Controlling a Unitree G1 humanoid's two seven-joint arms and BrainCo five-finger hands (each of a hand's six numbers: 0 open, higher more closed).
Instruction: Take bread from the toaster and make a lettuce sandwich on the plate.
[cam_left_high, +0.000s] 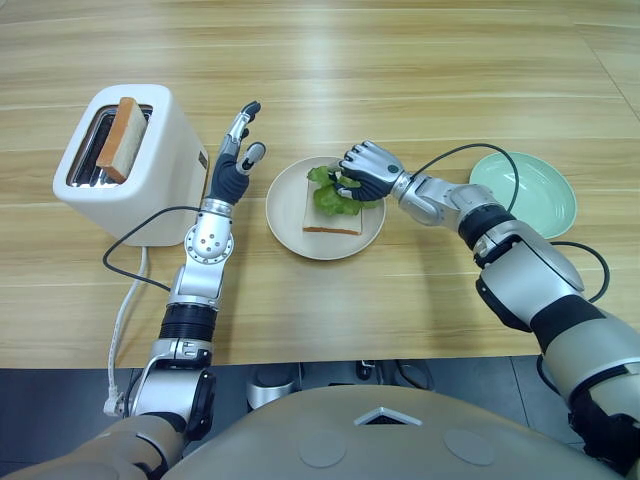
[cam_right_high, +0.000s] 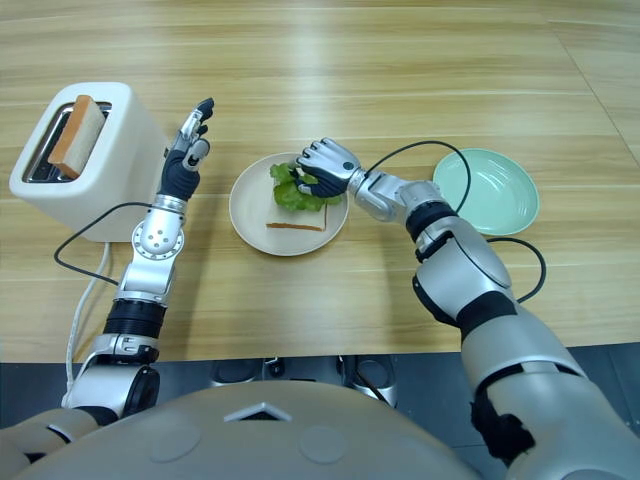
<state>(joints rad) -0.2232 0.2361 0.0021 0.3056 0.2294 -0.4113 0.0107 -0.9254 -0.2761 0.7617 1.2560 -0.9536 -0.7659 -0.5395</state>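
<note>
In the left eye view, the left hand (cam_left_high: 233, 168) stands upright on its forearm, which rises straight from the near edge of the wooden desk (cam_left_high: 400, 60). Its fingers (cam_left_high: 245, 115) are spread and point away from the robot, holding nothing. The white toaster (cam_left_high: 150, 185) sits just outboard of those fingers, close to them but apart. An upright slice (cam_left_high: 124, 140) of bread stands out of the toaster's slot, level with the fingertips. In the right eye view, the right hand (cam_right_high: 327, 165) comes in from the right on a bent arm, wrist low and palm turned down. Its fingers (cam_right_high: 312, 180) are curled narrowly onto the lettuce (cam_right_high: 290, 190) and pinch the leaf's right edge. Directly beneath the fingers and the leaf, a flat slice (cam_right_high: 296, 217) of bread lies on the cream plate (cam_right_high: 248, 215), near its middle. The lettuce rests on the far half of that slice. Behind the wrist, well away from the fingertips, a green dish (cam_right_high: 490, 195) lies on the desk.
</note>
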